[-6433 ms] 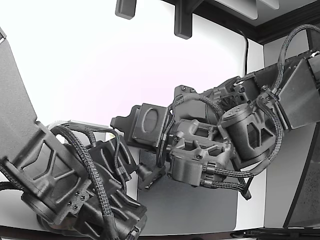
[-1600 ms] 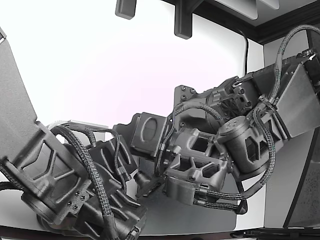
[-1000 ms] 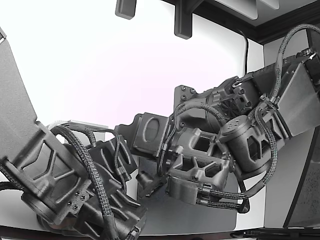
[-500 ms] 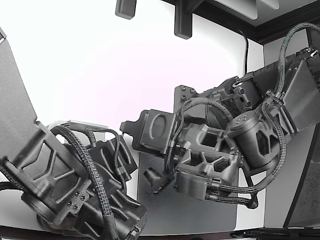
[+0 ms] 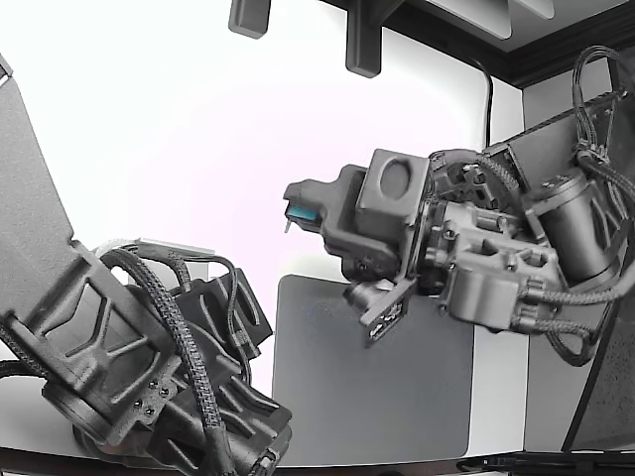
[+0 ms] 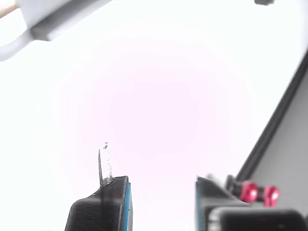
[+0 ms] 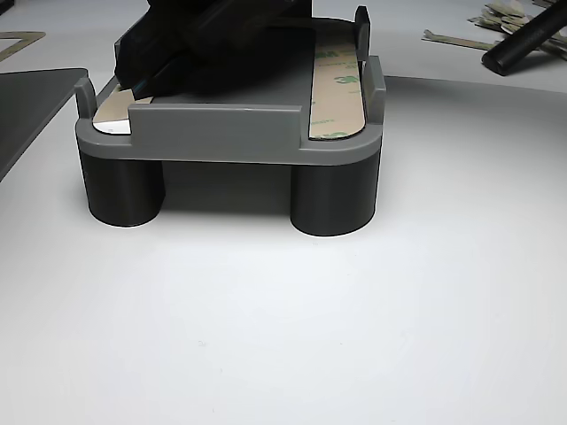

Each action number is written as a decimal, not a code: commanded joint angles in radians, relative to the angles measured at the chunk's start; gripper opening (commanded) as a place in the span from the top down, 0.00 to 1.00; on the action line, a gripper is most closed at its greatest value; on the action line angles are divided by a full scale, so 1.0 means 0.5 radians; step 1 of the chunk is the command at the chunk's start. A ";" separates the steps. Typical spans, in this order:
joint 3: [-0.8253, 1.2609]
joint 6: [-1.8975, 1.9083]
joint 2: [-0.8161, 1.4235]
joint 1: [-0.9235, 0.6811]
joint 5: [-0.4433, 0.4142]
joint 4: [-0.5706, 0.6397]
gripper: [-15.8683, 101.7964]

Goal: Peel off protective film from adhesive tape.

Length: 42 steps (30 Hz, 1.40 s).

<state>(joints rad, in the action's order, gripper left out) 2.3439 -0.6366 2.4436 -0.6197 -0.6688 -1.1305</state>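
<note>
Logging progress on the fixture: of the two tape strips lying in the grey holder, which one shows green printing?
The strip on the other view's right side of the grey holder; it carries green print, while the left strip shows only plain tan beneath a dark part.

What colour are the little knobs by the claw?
Red knobs, seen best in the wrist view.

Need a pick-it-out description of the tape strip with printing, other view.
Find the gray fixture standing on round legs. On its deck, at the other view's right edge, lies a long tan tape strip. Green lettering marks it; the strip at the left edge looks plain.

Overhead exterior; wrist close; low side-on.
</note>
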 commanded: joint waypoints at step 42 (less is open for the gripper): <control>0.589 1.362 1.022 1.605 1.562 0.334 0.02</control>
<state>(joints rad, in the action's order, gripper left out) 2.6630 0.0430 2.9330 0.1641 0.1120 -0.9710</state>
